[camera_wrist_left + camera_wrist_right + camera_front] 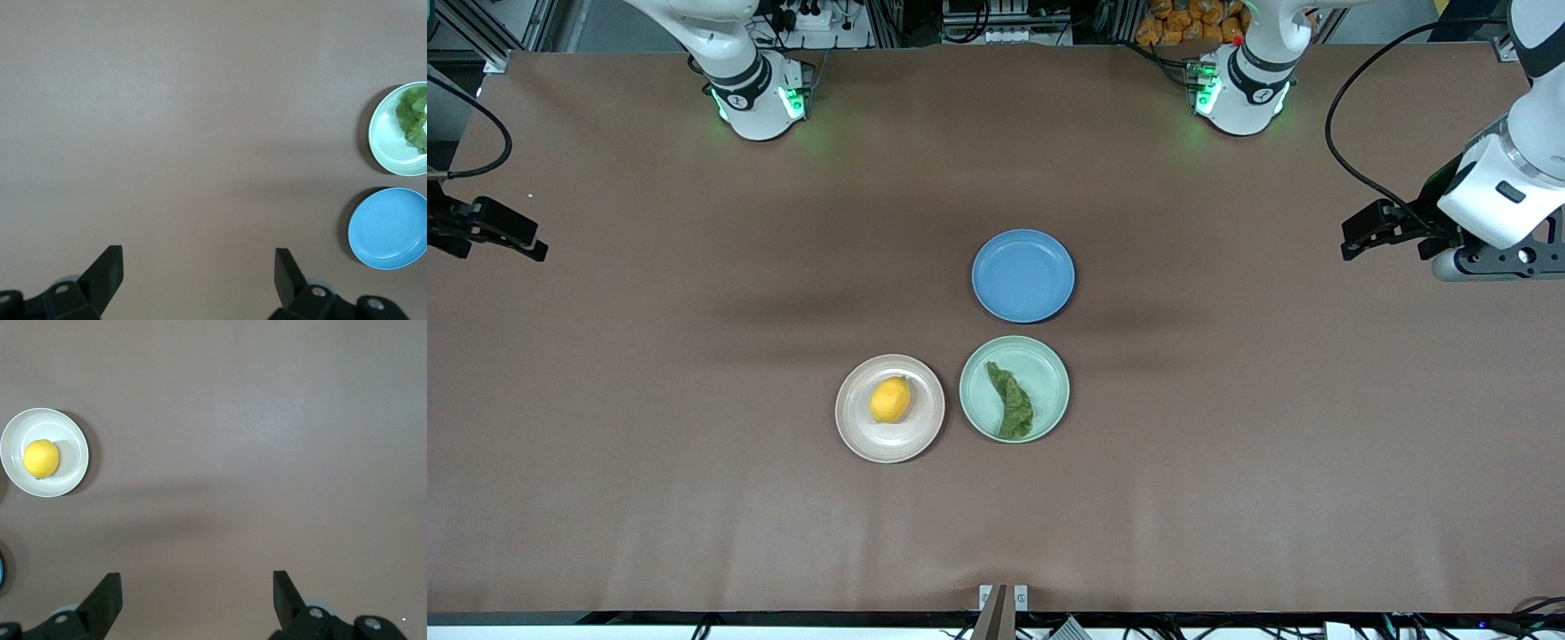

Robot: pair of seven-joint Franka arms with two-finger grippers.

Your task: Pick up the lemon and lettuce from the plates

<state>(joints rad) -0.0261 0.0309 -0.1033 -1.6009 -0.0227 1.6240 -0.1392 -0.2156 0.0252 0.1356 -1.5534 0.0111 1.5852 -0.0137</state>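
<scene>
A bright-yellow lemon (890, 399) (41, 459) lies on the beige-pink plate (858, 428) (71, 443). Beside it, toward the left arm's end, a crinkled dark-green lettuce leaf (1009, 402) (413, 115) lies on the mint-green plate (1047, 375) (387, 141). My left gripper (1356, 238) (199, 267) hangs open over bare table at the left arm's end, well apart from both plates. At the right arm's end, my right gripper (525, 244) (197, 590) is also open over bare table. Neither holds anything.
A blue plate (1023, 276) (390, 228) with nothing on it sits just farther from the front camera than the mint plate. The brown table cloth (694, 498) spreads wide around the three plates. Black cables trail from both wrists.
</scene>
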